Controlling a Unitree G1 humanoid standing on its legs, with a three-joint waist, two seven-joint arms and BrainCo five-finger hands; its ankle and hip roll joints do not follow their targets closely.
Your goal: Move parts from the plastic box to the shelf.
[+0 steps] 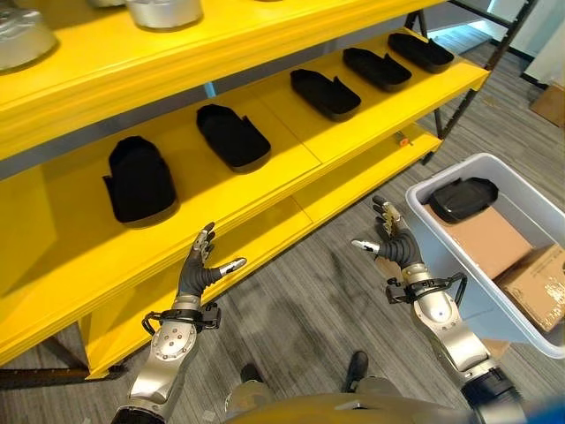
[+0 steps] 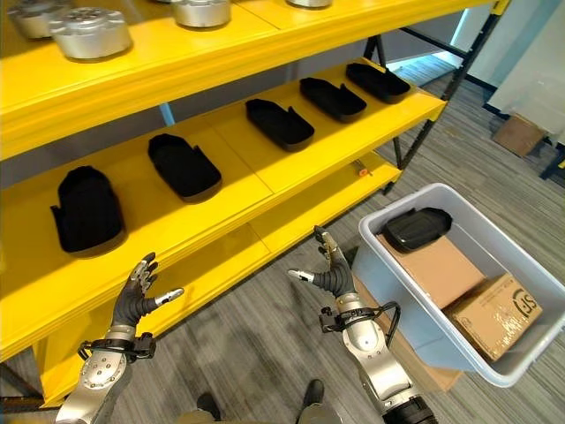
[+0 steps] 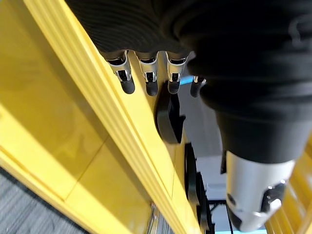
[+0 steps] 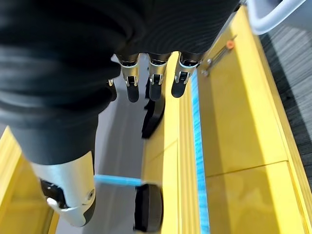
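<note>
Five black parts [image 1: 140,179] are seen in a row along the middle board of the yellow shelf [image 1: 265,132], spaced apart from its left end to its far right end. On the top board, silver metal pieces [image 2: 91,33] are set near the front edge. One more black part [image 1: 463,198] is seen in the grey plastic box [image 1: 484,166], lying in the box's far end on a flat cardboard sheet [image 1: 484,240]; a small carton [image 1: 538,285] is placed in the near end, beside the sheet. The box is stood on a piece of cardboard on the grey floor [image 1: 309,300], to the right of the shelf's lower board and near its right corner. A dark metal brace [image 1: 466,79] is seen slanting down past the shelf's right end, behind the box.

The left robot hand [image 1: 201,267] is held just before the front edge of the middle board, fingers straight and spread, nothing held. The right robot hand [image 1: 393,238] is raised between the lower board and the box's near wall, fingers likewise straight and apart, nothing gripped. In the right wrist view, the lower board's edge is shown past the fingers [image 4: 155,78], with an orange-headed pin [image 4: 229,44] lying on it near the box's rim.
</note>
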